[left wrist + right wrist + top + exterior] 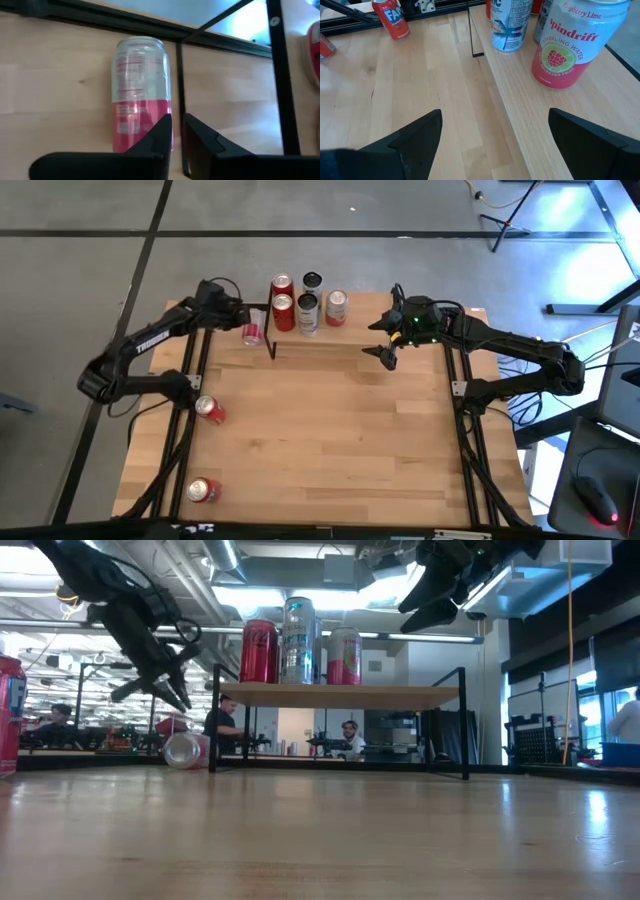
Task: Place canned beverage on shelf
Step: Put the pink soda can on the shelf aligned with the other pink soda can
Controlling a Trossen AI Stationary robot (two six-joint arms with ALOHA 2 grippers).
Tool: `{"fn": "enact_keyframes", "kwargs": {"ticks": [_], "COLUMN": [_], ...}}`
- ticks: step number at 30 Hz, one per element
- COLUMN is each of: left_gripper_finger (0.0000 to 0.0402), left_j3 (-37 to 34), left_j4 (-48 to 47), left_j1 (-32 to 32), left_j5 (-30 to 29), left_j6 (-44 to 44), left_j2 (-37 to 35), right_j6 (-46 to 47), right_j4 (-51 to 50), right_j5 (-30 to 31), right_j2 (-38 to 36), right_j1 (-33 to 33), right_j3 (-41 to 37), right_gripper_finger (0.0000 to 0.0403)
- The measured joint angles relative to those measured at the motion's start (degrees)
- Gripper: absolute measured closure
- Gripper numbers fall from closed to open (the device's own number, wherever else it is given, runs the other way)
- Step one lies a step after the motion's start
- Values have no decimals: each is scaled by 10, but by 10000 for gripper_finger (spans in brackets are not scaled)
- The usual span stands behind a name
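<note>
A pink-and-white can (141,90) lies on its side on the tabletop, right beside the left leg (181,90) of the shelf (400,695). In the high view this can (252,333) shows at the shelf's left end. My left gripper (177,142) hangs shut just above the can (185,750), apart from it. Several cans stand upright on the shelf, among them a red one (283,311) and a pink Spindrift can (575,42). My right gripper (385,345) hovers open over the shelf's right half, with nothing between its fingers.
Two red cans (210,410) (203,490) lie on the table's left side, toward the near edge. The shelf's thin black legs (213,720) stand close to the lying can. The middle and right of the tabletop (350,440) are bare wood.
</note>
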Motion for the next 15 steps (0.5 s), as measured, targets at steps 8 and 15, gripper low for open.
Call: {"fn": "enact_keyframes", "kwargs": {"ticks": [8,15], "left_gripper_finger": [268,221], "left_j3": [0,5], "left_j4": [-70,-69], "left_j1": [-1,-20], "left_j5": [-45,-69], "left_j6": [-5,13], "left_j2": [-3,-3], "right_j6": [0,0], "right_j4": [0,0], "right_j5": [-4,-47], "right_j2": [0,0], "right_j1": [0,1], "right_j3": [0,0], "right_gripper_finger": [52,52]}}
